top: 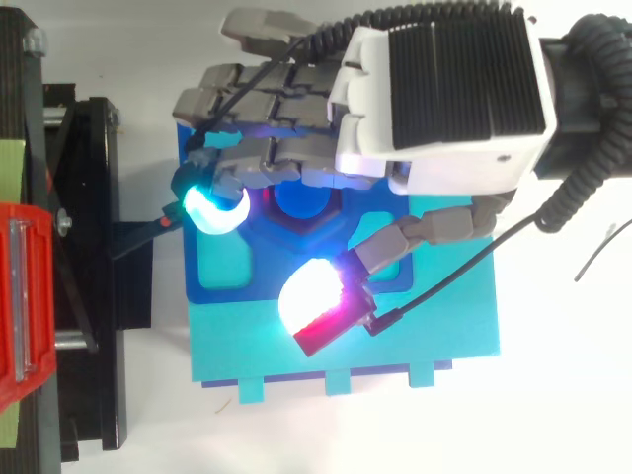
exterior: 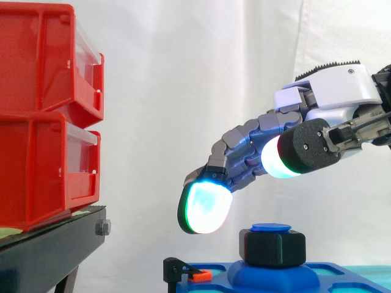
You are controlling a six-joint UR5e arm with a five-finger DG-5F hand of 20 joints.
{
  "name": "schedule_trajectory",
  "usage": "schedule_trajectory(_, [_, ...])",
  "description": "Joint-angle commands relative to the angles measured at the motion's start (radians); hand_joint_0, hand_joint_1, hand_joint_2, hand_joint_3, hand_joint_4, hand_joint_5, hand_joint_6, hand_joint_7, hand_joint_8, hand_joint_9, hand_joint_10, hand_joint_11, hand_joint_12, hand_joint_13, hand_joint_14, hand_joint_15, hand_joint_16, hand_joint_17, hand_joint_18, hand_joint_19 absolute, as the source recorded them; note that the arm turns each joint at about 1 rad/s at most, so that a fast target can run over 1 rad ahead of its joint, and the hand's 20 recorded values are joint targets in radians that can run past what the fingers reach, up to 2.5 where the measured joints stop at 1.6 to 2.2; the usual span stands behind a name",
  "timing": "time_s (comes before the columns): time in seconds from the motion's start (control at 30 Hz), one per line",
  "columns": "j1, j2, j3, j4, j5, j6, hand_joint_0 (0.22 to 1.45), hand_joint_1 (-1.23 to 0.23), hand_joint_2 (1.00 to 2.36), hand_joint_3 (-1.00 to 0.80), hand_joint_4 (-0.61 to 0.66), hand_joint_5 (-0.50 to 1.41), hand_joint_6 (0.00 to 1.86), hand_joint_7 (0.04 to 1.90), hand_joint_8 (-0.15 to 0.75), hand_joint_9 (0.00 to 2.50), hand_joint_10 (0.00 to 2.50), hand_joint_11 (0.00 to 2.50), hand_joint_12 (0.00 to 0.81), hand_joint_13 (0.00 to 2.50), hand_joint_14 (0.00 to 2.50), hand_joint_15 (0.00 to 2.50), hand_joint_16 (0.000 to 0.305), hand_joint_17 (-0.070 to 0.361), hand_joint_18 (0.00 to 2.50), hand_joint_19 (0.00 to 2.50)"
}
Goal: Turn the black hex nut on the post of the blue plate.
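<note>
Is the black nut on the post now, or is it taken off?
On. The black hex nut sits around the post, whose blue top shows above it; the hand hangs above, open, not touching it.

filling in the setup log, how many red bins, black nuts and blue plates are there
red bins: 2
black nuts: 1
blue plates: 1
total: 4
</note>
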Motion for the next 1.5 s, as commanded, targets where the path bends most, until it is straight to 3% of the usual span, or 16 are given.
schedule_trajectory(0.0, [0.011, 0.000, -0.002, -0.003, 0.015, -0.004, 0.47, -0.34, 1.00, -0.50, 0.20, -0.20, 0.50, 0.80, 0.240, 0.22, 0.00, 0.00, 0.367, 0.21, 0.00, 0.00, 0.052, 0.118, 0.00, 0.00])
schedule_trajectory(0.67, [0.034, 0.000, -0.002, -0.048, 0.024, -0.018, 0.47, -0.34, 1.00, -0.50, 0.20, -0.20, 0.50, 0.80, 0.241, 0.22, 0.00, 0.00, 0.365, 0.21, 0.00, 0.00, 0.052, 0.118, 0.00, 0.01])
schedule_trajectory(0.93, [0.034, 0.000, -0.002, -0.048, 0.021, -0.021, 0.47, -0.34, 1.00, -0.50, 0.20, -0.20, 0.50, 0.80, 0.242, 0.22, 0.00, 0.00, 0.365, 0.21, 0.00, 0.00, 0.052, 0.118, 0.00, 0.01])
schedule_trajectory(1.47, [0.014, 0.000, -0.003, -0.052, -0.008, -0.025, 0.47, -0.34, 1.00, -0.50, 0.20, -0.20, 0.50, 0.80, 0.243, 0.23, 0.00, 0.00, 0.365, 0.21, 0.00, 0.00, 0.052, 0.117, 0.00, 0.00])
